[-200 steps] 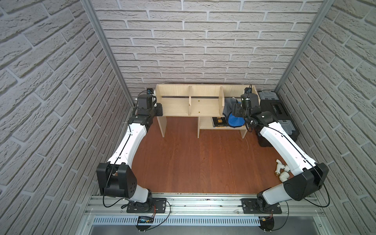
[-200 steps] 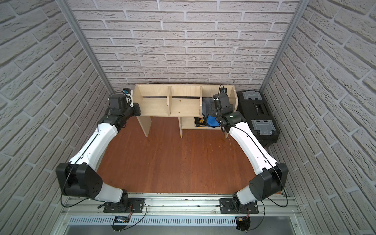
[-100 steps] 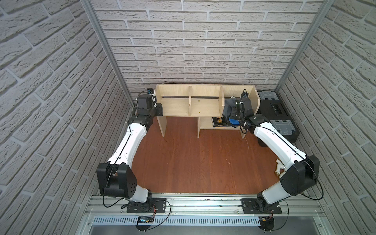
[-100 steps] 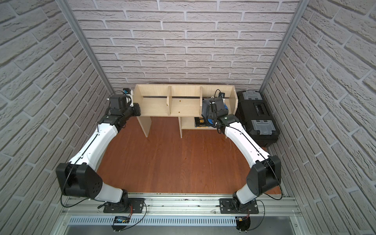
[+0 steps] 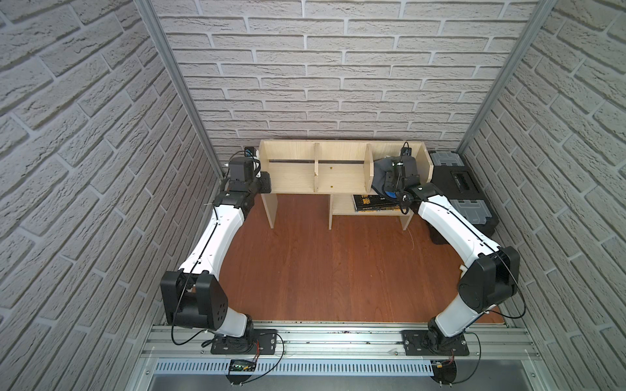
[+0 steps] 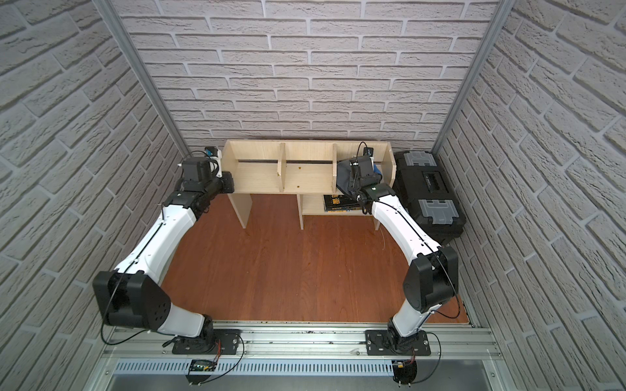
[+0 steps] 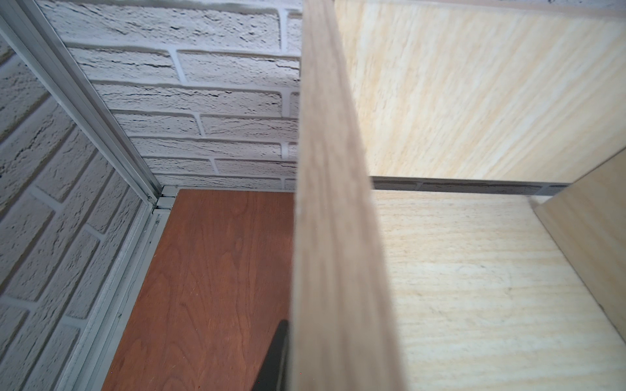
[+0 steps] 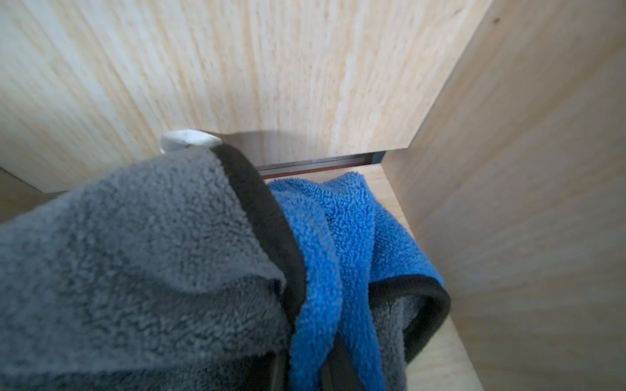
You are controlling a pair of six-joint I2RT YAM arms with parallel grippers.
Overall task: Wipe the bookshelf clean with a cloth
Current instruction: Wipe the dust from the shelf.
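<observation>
At the right-hand compartment of the bookshelf (image 5: 342, 176), our right pincer (image 5: 393, 176) is pinching the cloth (image 8: 169, 254). The cloth is bunched up with its grey side outward, and its blue folds seem to lie on the compartment floor, close to the end wall. Our left pincer (image 5: 265, 182) looks pressed together on the shelf's left end panel, one dark finger (image 7: 276, 355) showing against the outer face. To wipe well, we judge that we should press the wad down so more of it meets the wood, then draw it in steady strokes from the back panel to the front edge and into the corner. The wrist should stay clear of the divider (image 5: 368, 169), and the left grip should stay firm so the shelf cannot slide. A shallow pinch might let the cloth slip out. Compared with a second ago, the right arm has moved from the front edge of that compartment deeper inside. The cloth now shows mostly grey where blue had hung above the book (image 5: 369, 203). The left arm has not shifted.
</observation>
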